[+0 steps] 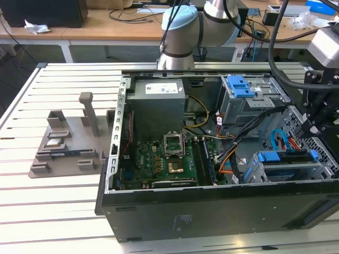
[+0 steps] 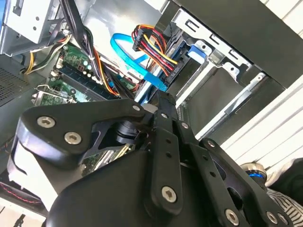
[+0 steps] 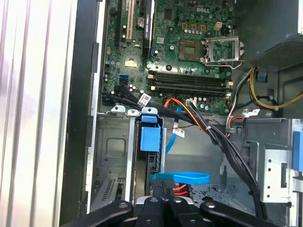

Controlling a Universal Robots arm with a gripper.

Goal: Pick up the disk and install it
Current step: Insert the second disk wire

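Observation:
The disk (image 1: pixel 286 159) sits edge-up in the lower drive cage at the exterior view's right end of the open computer case, with a blue rail end at each side. Its blue rail tab (image 3: pixel 150 138) shows in the first wrist view just ahead of my fingers, and a blue rail (image 2: pixel 196 51) shows in the second wrist view. My gripper (image 1: pixel 309 128) hangs just above the disk's right end. Its tips (image 3: pixel 164 183) (image 2: pixel 164 97) are pressed together, shut, with nothing seen between them.
Black, orange and blue cables (image 1: pixel 254 127) run close beside the cage. A grey power-supply box (image 1: pixel 159 103), the motherboard (image 1: pixel 169 161) and an upper cage with a blue latch (image 1: pixel 241 84) fill the case. A grey fixture (image 1: pixel 69 143) stands on the slatted table at the left.

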